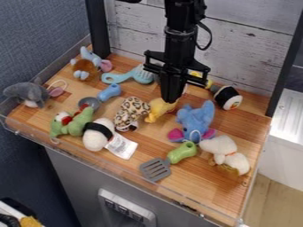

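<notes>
Pressed together, the jaws of the black gripper point down at the yellow plush toy, overlapping it in view; whether they touch it is unclear. It lies mid-desk, between the leopard-print toy and the blue elephant. Bare wood opens in front of it toward the grey-and-green spatula, with more near the front right corner. A low clear wall lines the front edge. The toy looks small, rounded and plain yellow.

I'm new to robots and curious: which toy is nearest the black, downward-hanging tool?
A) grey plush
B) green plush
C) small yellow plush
C: the black tool hangs with its lower end right at the small yellow plush, beside the leopard-spotted plush.
</notes>
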Robot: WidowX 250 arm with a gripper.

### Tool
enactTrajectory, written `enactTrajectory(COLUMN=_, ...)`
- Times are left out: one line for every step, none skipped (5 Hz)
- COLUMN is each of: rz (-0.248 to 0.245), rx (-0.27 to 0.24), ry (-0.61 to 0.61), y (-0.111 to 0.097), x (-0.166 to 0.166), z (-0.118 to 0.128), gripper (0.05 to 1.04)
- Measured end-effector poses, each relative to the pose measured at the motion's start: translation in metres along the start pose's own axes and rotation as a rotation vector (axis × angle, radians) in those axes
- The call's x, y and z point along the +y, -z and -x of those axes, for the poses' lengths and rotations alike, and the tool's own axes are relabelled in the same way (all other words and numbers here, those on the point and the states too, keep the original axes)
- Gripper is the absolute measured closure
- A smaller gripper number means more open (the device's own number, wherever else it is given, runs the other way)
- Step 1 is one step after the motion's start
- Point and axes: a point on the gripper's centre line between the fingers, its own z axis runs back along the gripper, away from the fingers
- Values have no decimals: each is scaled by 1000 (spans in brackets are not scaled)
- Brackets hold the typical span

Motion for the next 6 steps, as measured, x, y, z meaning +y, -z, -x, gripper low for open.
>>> enactTrajectory(rz=8, rx=-2, ry=-96, y=-4, x=17, z=-1, gripper=860)
enactTrajectory(rz=24, rx=-1, ry=-293, y=-5, x=56, z=-8, gripper=605)
enactTrajectory(rz=42, rx=-12, ry=-503, y=-5, x=95, z=-10, gripper=300)
enactTrajectory(rz=57, rx=-16, ry=-749, y=-3, x=135, z=-3, gripper=87)
enactTrajectory(rz=74, rx=-4, ry=-982, y=4, x=163, z=7, gripper=82)
enactTrajectory(rz=85, rx=-16, ry=-1119, y=1, x=183, z=7, gripper=87)
